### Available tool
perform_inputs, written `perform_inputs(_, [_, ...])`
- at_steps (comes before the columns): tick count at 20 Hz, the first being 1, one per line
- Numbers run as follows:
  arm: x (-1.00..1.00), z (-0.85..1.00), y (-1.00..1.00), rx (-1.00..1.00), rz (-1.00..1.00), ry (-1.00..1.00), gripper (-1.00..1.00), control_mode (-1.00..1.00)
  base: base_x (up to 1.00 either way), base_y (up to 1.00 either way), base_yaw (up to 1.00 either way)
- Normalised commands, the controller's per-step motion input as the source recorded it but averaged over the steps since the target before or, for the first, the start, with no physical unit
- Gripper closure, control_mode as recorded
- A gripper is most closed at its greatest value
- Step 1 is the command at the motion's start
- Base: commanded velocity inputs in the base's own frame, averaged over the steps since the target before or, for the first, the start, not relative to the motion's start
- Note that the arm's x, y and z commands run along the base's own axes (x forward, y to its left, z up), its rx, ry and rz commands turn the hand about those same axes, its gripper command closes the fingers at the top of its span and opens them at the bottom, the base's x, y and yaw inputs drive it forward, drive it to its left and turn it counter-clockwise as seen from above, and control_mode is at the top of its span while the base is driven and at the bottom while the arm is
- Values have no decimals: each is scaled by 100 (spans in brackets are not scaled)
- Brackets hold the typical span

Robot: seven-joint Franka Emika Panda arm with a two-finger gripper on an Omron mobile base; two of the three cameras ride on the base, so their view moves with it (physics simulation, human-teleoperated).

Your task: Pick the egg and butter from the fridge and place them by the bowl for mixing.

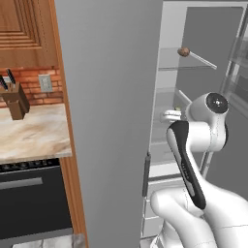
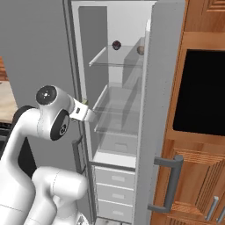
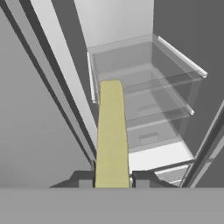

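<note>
Between the two small dark finger tips at the bottom of the hand view stands the thin pale yellow-olive stick of butter (image 3: 111,131), its long axis running straight up the picture, away from the hand and toward the open fridge. Its near end sits down between the fingers (image 3: 83,178), one on each side and pressed against its long faces, so the gripper (image 3: 112,179) is clamped on the butter with the jaws nearly together. The far end of the stick is rounded and overlaps, in that view, the front edge of a clear glass shelf (image 3: 144,87) inside the fridge; whether it touches the shelf cannot be told.

Seen from the right base view, the white arm's hand reaches toward the tall grey fridge (image 2: 158,66) at the level of its middle shelves, just at the left edge of the white interior, and a small speck of yellow-olive shows at the hand there (image 2: 84,102). The left base view shows the same hand (image 1: 170,115) held in front of the open compartment.

On the upper glass shelf of the fridge rests the small brown-tan oval egg (image 1: 183,52), well above the gripper and apart from it. A small dark round object (image 2: 116,45) sits on that same shelf, farther back.
</note>
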Motion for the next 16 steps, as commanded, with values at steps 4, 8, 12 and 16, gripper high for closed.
perform_inputs(4, [0, 0, 0, 0, 0, 0, 100, 100, -40, 18, 8])
perform_inputs(8, [0, 0, 0, 0, 0, 0, 100, 100, -38, 41, 14])
perform_inputs(12, [0, 0, 0, 0, 0, 0, 100, 100, -16, 68, 13])
perform_inputs(16, [0, 0, 0, 0, 0, 0, 100, 100, -9, 56, 56])
